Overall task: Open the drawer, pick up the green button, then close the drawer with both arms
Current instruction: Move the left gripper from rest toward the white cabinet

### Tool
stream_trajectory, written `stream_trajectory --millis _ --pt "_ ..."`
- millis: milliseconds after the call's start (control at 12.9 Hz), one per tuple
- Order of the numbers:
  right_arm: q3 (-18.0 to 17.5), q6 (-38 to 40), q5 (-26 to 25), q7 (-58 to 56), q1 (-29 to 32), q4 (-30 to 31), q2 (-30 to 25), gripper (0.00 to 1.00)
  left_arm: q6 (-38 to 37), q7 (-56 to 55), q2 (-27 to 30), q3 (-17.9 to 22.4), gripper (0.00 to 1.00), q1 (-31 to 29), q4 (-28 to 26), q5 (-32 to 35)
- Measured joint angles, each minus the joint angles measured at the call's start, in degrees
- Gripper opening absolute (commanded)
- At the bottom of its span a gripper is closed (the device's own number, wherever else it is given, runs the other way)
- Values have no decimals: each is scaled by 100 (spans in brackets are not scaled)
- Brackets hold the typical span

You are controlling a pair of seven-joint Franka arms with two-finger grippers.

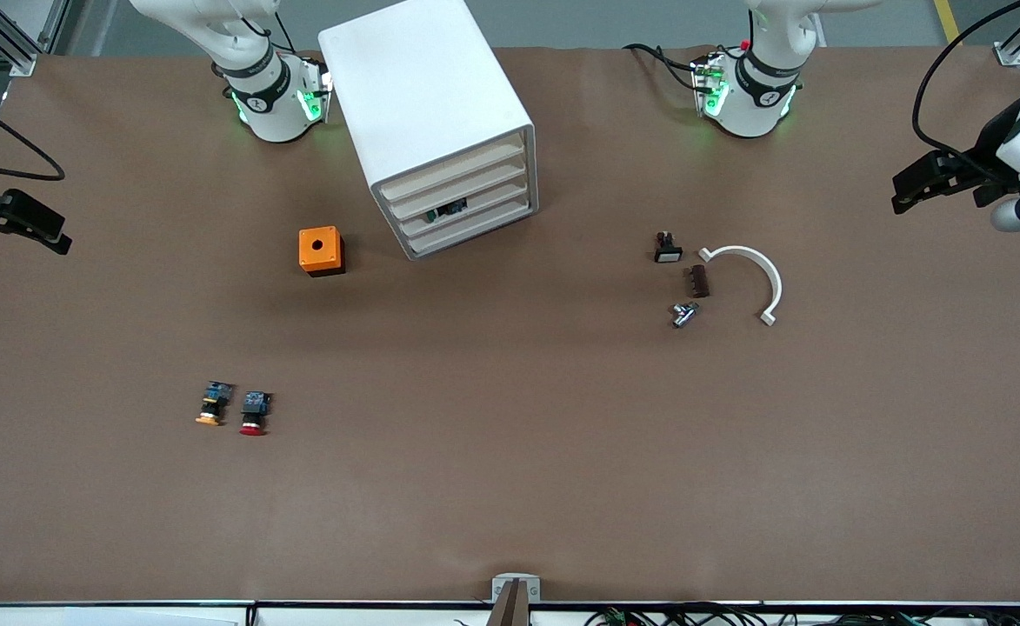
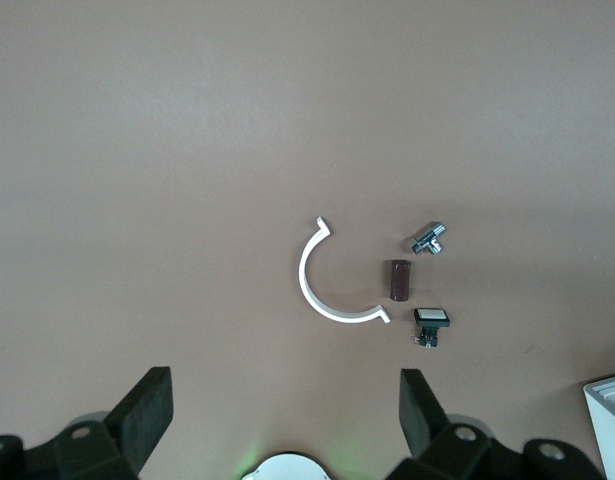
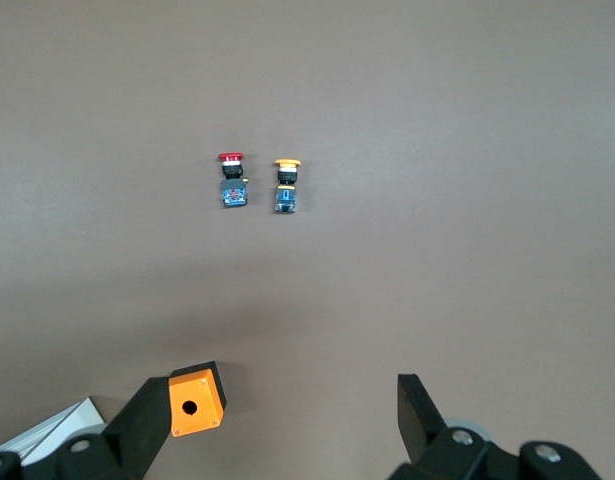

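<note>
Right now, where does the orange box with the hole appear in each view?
Front view: orange box on the table beside the white cabinet.
Left wrist view: not in it.
Right wrist view: orange box at the bottom edge.
Shared landmark: red-capped button.

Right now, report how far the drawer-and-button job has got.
Nothing is done yet. All four drawers of the white cabinet are shut; something small and dark shows through the front of the third drawer. Nothing is in hand: the left end effector and right end effector hang open at the table ends. Opening, taking the button and closing all remain.
</note>
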State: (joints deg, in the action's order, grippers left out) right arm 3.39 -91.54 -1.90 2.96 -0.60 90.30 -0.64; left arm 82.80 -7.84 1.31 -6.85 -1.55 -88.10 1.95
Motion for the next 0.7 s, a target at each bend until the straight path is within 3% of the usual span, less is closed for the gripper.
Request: stream_trajectory --millis 388,699 --pt "-17 0 0 -1 -8 -4 0 100 -3 0 -67 27 100 -1 42 0" --pt "-26 3 0 -2 -20 -12 0 100 48 0 -847 -29 100 75 96 170"
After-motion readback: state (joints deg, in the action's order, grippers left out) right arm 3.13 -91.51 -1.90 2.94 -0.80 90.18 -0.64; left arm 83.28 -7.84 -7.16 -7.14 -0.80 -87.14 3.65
